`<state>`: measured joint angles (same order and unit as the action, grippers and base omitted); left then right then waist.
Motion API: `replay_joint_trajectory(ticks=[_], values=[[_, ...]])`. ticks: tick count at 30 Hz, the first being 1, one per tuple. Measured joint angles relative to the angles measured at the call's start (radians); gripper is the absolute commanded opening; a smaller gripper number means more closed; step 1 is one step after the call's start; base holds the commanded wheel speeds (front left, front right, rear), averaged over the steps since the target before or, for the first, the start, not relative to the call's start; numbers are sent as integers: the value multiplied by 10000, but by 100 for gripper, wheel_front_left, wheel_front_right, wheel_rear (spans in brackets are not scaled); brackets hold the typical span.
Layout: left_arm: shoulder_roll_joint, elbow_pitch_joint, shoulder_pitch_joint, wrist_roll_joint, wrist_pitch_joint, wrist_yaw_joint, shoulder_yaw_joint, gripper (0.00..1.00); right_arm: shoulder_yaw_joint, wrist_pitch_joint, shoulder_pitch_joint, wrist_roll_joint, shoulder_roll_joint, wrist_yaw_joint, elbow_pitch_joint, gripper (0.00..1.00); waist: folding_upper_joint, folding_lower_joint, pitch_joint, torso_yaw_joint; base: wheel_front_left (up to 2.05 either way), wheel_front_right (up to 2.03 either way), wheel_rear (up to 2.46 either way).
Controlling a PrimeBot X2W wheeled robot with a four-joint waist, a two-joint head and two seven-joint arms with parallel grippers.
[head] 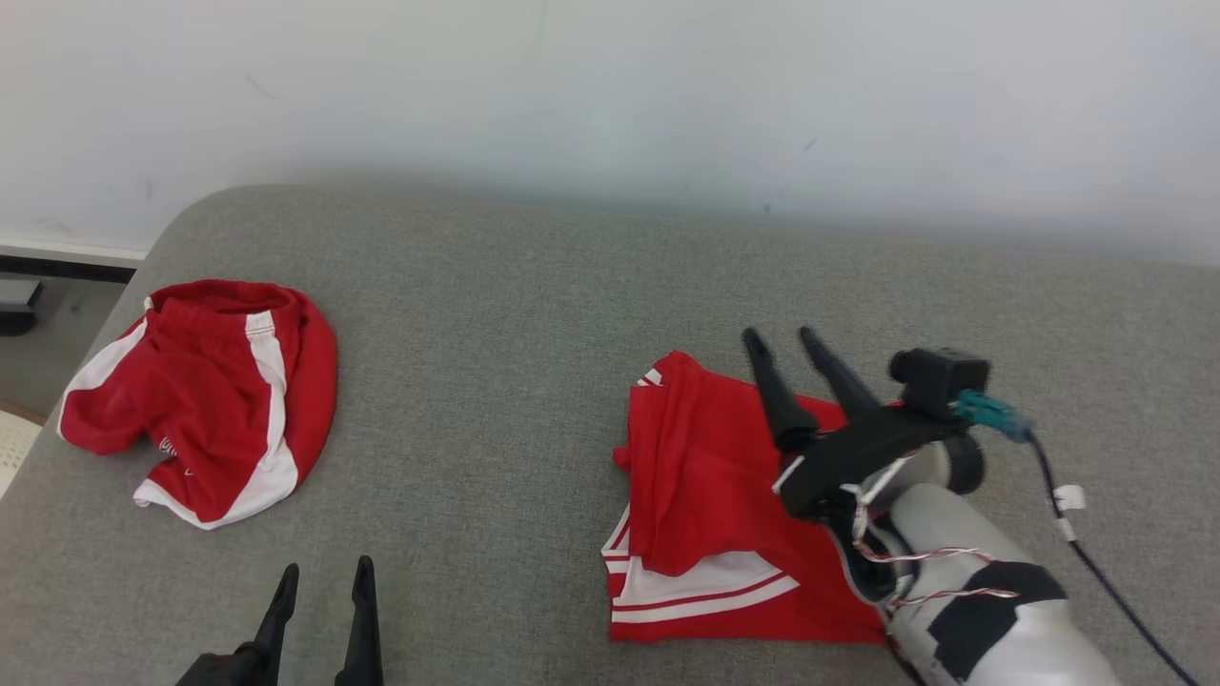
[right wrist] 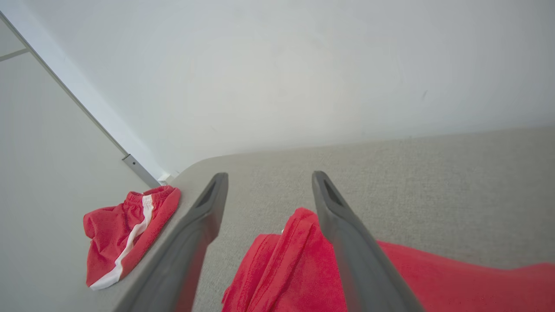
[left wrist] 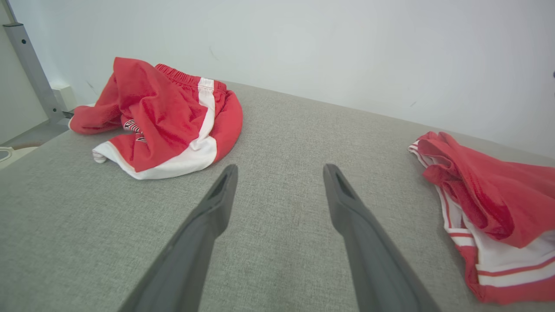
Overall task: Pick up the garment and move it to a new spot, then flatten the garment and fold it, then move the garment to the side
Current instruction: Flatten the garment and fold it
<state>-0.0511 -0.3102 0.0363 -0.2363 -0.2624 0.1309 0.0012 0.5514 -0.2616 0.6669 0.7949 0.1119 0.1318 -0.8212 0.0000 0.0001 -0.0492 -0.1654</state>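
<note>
Garment (head: 705, 495), a pair of red shorts with white stripes at the hem, lies right of centre on the grey cloth-covered desk (head: 496, 314), its left part doubled over into a thick, slightly bunched ridge and its striped hem turned toward the near edge. That shape reads as a fold half made: the cloth is mostly flat, yet one more fold or some smoothing looks needed before it goes to the side. The right jaws stand apart above the far right part of the shorts, with the right fingers (head: 774, 400) pointing toward the wall (head: 610, 95) and nothing pinched between them, so the cloth rests by its own weight. The left jaws are also apart, low at the near left of the desk and well away from any cloth, likely parked there to leave the right arm (head: 963, 562) room. A second pair of red shorts (head: 205, 400) sits crumpled near the left corner, well apart from the first. Thin, loose fabric like this may spill open if dragged by one edge, so a grip through both layers seems wiser
</note>
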Motion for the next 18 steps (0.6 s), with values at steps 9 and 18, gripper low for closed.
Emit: replay_joint_trajectory(ticks=[9, 18], values=[[2, 209, -185, 128, 0, 0, 297, 100, -2353, -25, -1758, -1628, 1350, 0, 1555, 74, 0, 0, 61, 279, 0, 0, 0], [4, 249, -320, 165, 0, 0, 351, 100, -3064, -25, -3228, -3298, 961, 0, 1862, 0, 0, 0, -42, 214, 0, 0, 0]])
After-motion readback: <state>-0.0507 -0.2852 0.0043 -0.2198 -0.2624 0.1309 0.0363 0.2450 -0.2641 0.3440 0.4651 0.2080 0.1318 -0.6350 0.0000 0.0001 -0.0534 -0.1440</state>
